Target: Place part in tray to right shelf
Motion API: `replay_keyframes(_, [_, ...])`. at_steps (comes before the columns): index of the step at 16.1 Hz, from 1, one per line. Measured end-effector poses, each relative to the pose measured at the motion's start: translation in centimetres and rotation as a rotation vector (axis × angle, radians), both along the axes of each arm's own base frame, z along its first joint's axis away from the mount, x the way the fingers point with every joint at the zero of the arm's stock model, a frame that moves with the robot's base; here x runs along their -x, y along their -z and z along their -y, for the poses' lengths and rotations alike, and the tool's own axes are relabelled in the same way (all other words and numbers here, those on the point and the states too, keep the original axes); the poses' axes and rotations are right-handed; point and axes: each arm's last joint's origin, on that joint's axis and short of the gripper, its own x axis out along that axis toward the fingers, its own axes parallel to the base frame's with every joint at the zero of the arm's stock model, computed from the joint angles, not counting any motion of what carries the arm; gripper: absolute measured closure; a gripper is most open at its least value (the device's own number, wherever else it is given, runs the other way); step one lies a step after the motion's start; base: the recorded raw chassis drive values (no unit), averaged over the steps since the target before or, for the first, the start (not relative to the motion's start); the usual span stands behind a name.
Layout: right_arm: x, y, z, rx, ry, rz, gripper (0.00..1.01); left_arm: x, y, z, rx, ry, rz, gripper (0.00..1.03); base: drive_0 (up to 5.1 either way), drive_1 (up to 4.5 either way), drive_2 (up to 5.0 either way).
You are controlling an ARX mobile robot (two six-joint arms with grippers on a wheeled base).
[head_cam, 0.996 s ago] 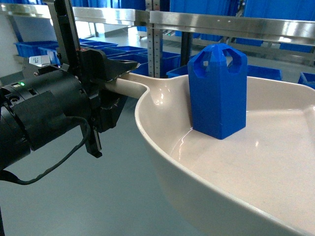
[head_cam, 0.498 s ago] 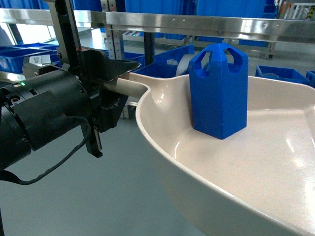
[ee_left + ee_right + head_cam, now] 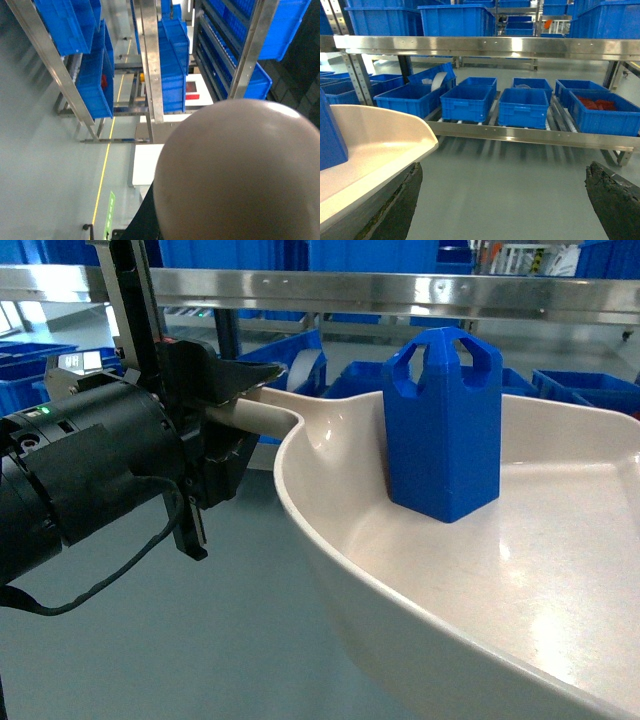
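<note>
The cream tray point(image 3: 520, 580) fills the right of the head view, held up in the air. My left gripper point(image 3: 243, 412) is shut on its long handle point(image 3: 262, 416). The blue part point(image 3: 443, 428) stands upright inside the tray near the handle end. The lower right of the left wrist view is taken up by the tray's rounded underside point(image 3: 235, 170), which hides the jaws. My right gripper point(image 3: 504, 200) hangs open over the grey floor with nothing between its fingers, and the tray's lip point(image 3: 395, 145) lies just left of it. The steel shelf point(image 3: 530, 135) stands ahead.
Blue ribbed crates point(image 3: 522, 106) sit in a row on the shelf's lower level, one with red items point(image 3: 597, 105). An upper steel rail point(image 3: 350, 285) crosses behind the tray. Rack uprights and more crates point(image 3: 172, 55) show in the left wrist view. Grey floor point(image 3: 510, 170) lies between me and the shelf.
The racks and crates behind have slid leftward in the head view. The tray, the part and my left gripper keep the same places in the picture.
</note>
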Motion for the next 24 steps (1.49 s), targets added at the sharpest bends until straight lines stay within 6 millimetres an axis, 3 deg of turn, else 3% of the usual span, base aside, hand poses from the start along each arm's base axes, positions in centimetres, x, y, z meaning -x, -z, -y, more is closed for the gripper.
replay_keyframes(10, [0.0,0.0,0.0,0.0,0.0,0.0,0.03,0.0,-0.01,0.01,0.0,0.003,0.0,0.89,-1.6,-1.57,-1.6])
replay_keyframes(24, [0.0,-0.01,0.0,0.0,0.0,0.002,0.03,0.02,-0.04,0.06,0.002,0.005,0.003,0.89,0.0,0.0,0.0])
